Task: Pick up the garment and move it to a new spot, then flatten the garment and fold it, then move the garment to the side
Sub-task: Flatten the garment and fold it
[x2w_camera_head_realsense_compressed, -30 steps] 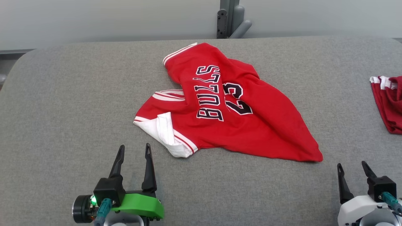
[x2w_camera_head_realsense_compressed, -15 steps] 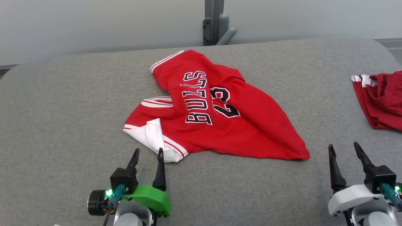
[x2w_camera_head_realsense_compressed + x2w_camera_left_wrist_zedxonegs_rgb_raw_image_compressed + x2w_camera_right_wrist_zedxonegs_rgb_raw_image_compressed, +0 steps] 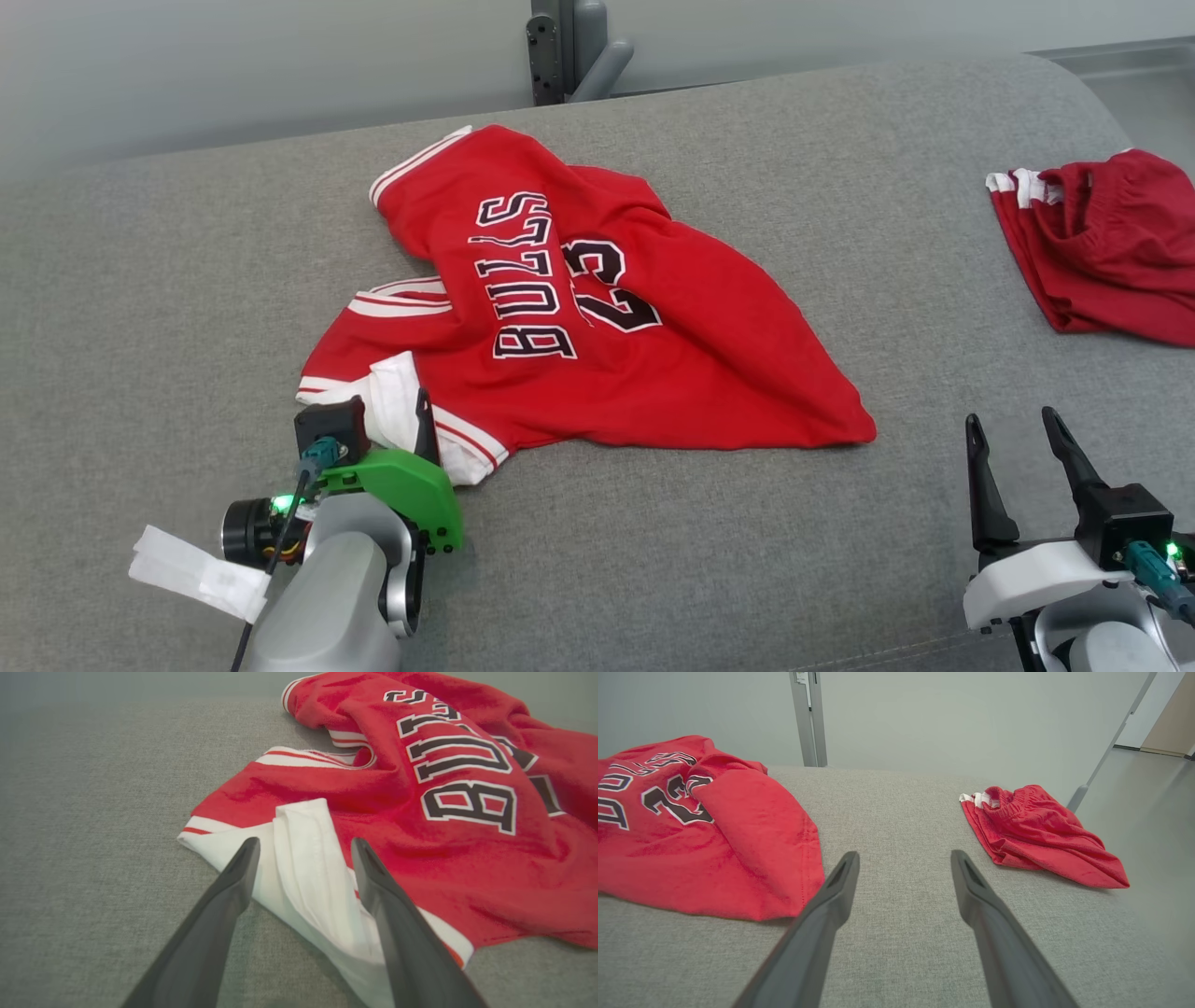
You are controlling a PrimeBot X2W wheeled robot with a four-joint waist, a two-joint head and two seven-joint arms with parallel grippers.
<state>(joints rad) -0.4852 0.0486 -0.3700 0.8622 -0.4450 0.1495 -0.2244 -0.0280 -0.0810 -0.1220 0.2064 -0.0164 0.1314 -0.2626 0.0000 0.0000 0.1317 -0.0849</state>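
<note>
While left gripper (image 3: 304, 841) brackets the near-left white fold (image 3: 306, 821) of the garment (image 3: 672, 373), jaws apart | advice: lower, pinch every layer | right gripper (image 3: 1010, 417): apart, empty, near right

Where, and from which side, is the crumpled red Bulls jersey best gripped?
The raised white fold at the near left corner of the red jersey, from the robot's side: it stands off the grey fabric surface, and the open left gripper straddles it.

Garment (image 3: 579, 308) of soft, matt red cloth with white trim, on a table (image 3: 140, 280) covered in coarse grey woven fabric. At the garment's edge, left gripper (image 3: 304, 842) jaws of smooth dark plastic.
</note>
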